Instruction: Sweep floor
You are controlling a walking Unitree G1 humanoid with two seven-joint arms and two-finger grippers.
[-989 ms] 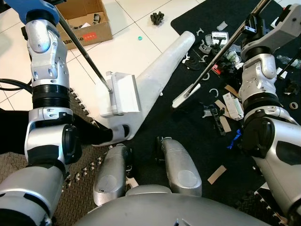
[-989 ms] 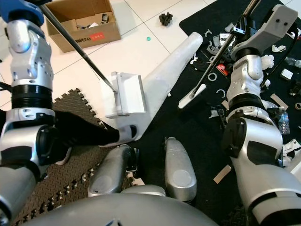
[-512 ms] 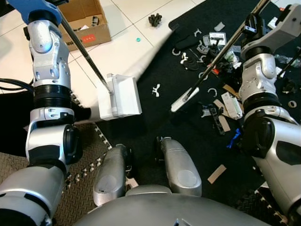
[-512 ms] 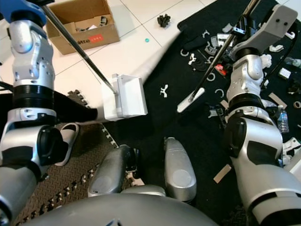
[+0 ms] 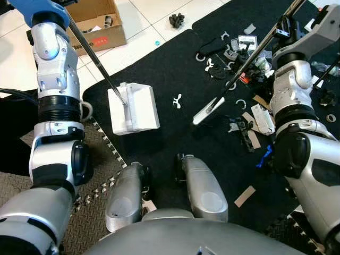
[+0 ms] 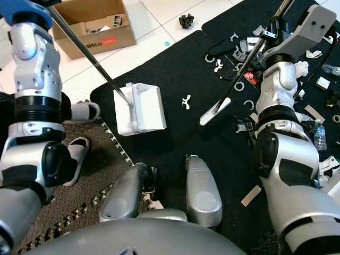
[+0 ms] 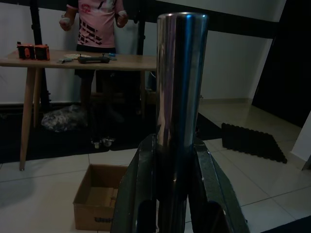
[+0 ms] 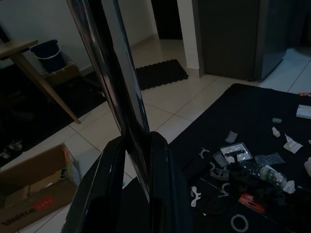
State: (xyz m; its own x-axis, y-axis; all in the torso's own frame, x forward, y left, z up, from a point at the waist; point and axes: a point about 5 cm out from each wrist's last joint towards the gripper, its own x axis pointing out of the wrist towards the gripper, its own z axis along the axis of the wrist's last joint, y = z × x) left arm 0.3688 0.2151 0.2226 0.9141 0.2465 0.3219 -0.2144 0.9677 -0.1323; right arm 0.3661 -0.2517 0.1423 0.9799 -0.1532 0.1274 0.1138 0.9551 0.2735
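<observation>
— What is happening nearest the robot?
— The left pincer (image 7: 167,194) is clenching the dustpan (image 5: 133,108) pole, the pan resting near the black mat's (image 5: 175,143) left edge.

— And farther out?
— The right pincer (image 8: 131,189) is gripping the broom (image 5: 207,110) shaft mid-mat, facing scattered debris (image 5: 241,53). Next, seemingly, drawing litter toward the pan. The cardboard box's (image 5: 98,29) red label is unreadable.

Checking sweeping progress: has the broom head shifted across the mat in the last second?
No. The broom head lies just as near the white ring on the black mat as before.
</observation>
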